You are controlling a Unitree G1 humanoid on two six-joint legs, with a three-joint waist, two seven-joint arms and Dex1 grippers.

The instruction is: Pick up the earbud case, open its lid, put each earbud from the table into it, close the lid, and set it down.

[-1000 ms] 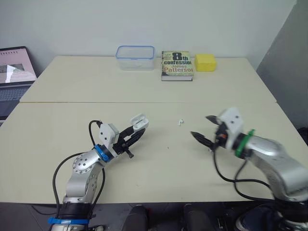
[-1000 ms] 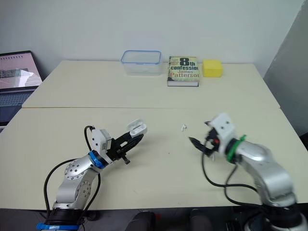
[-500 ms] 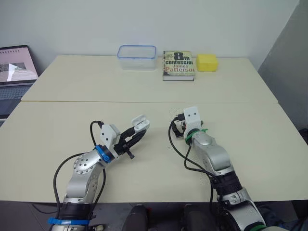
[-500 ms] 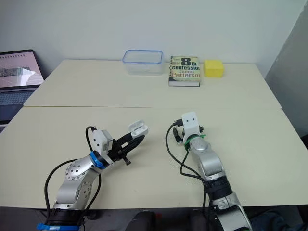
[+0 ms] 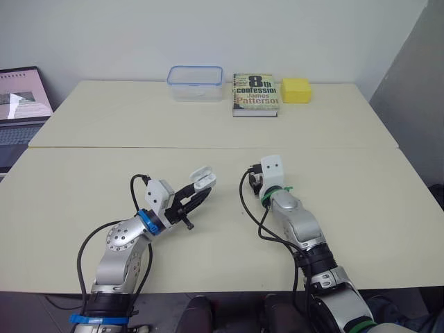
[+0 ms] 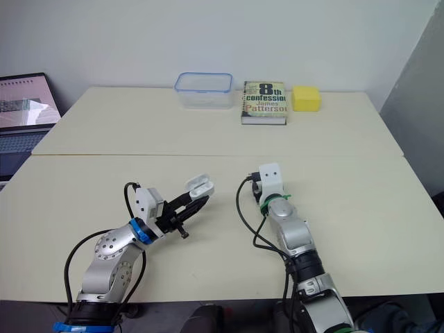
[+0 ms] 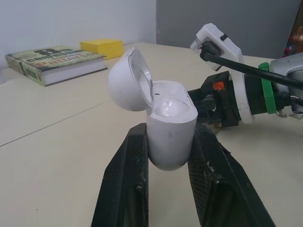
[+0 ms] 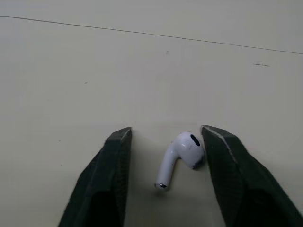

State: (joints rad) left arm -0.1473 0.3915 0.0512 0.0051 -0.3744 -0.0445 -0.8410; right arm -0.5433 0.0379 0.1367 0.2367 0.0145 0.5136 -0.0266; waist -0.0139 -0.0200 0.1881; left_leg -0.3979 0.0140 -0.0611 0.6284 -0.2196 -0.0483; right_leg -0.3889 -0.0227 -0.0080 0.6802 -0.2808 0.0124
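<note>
The right gripper point(image 8: 168, 134) has its two black fingers spread apart and lowered to the table point(image 8: 142, 66). Between them lies a white earbud point(image 8: 182, 153), flat on the surface with its stem pointing back toward the wrist. The earbud's rounded head sits close against one finger point(image 8: 222, 161) and may be touching it, though the angle makes this hard to confirm. A clear gap separates the earbud from the other finger.

Seen from the head, the right arm reaches forward to the middle of the near table half, with its white wrist module above the earbud's spot.

The left gripper point(image 7: 171, 142) is pinching the earbud case point(image 7: 171, 132) by its lower body, one finger on each side. The case is held above the table, upright between the fingers. Its lid point(image 7: 127, 80) is hinged open and tipped back. From the head view, the case is just to the left of the right gripper, near it but apart.

At the far edge of the table, well away from both arms, stand a clear plastic container point(image 5: 195, 82), a paperback book point(image 5: 255, 94) and a yellow block point(image 5: 295, 89), in a row from left to right. An open laptop point(image 5: 21, 104) sits beyond the table's far left corner.
</note>
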